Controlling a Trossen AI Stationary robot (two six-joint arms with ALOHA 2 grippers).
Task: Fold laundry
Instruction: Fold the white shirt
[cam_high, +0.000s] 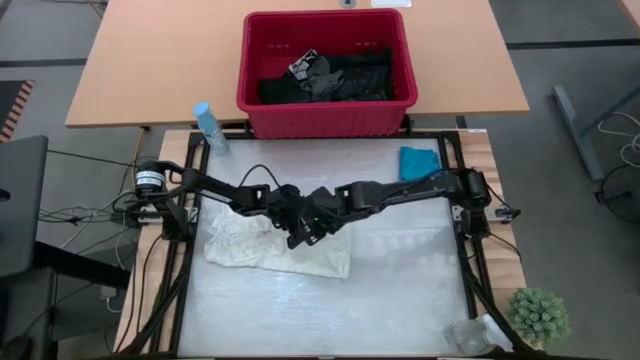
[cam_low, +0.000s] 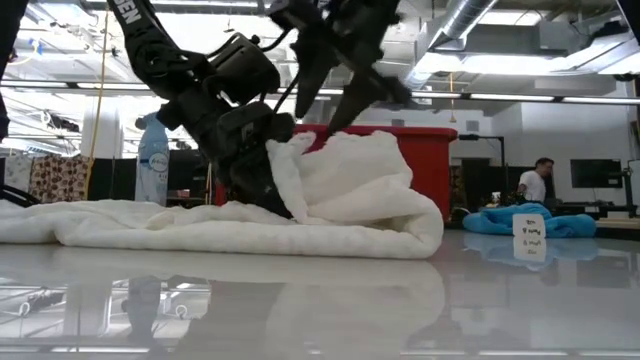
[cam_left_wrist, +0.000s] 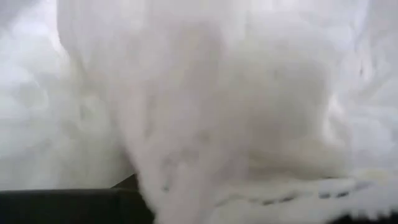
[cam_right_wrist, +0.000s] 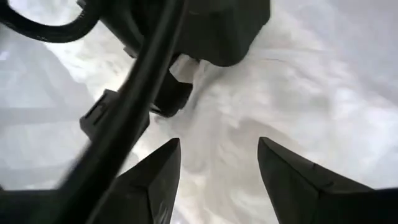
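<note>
Table (cam_high: 400, 300): pale work surface. Red basket (cam_high: 326, 112): far side, holding black garments (cam_high: 340, 78). White lacy garment (cam_high: 275, 250): left of centre on the table, partly folded, one fold raised. Teal garment (cam_high: 419, 162): far right, well apart. Left gripper (cam_high: 300, 238): pinching the raised white fold, fabric between its fingers. Right gripper (cam_right_wrist: 217, 180): just beside the left one, fingers (cam_right_wrist: 155, 180) spread above the white fabric, holding nothing.
</note>
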